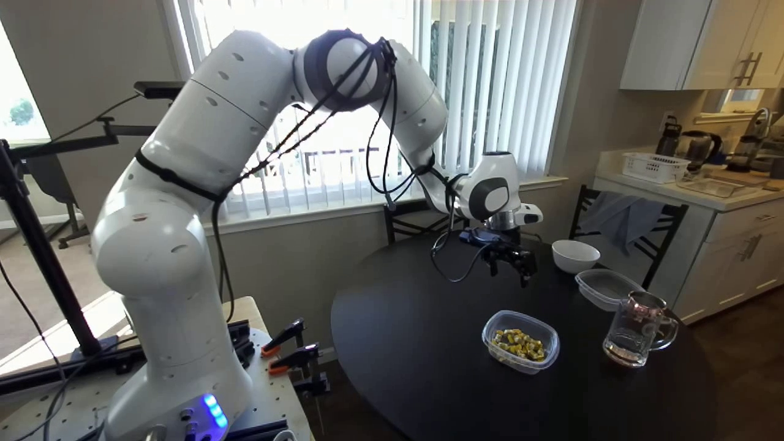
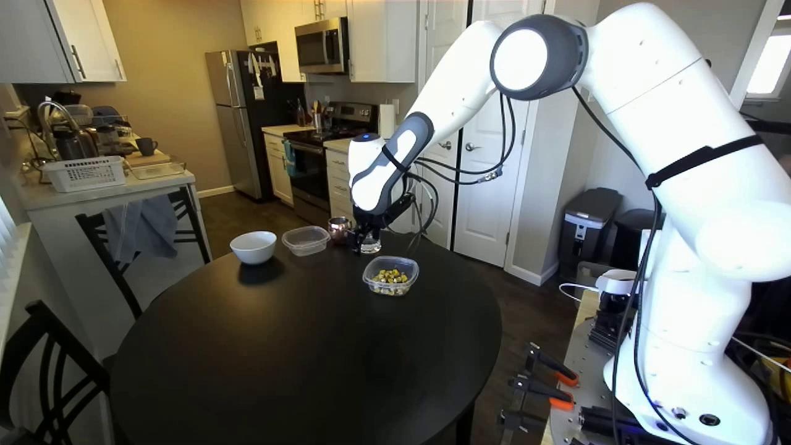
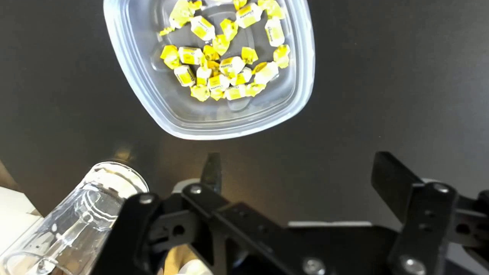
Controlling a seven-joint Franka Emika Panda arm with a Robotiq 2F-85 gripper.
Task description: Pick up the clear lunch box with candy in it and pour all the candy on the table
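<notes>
The end effector (image 3: 297, 165), fingers parted, is poised above the bench (image 1: 404, 331), where the clear lunch box (image 3: 217, 133) is set beyond the tips, mostly left of their midline in the wrist view

Tabletop (image 2: 278, 364): round, near-black, smooth. Clear lunch box (image 3: 225, 132) sits upright on it, near the glass mug (image 1: 631, 337) but apart from it. Mug, second clear container (image 2: 308, 248) and white bowl (image 2: 253, 251) stand along the edge, in that order, all upright, container just beside bowl.
</notes>
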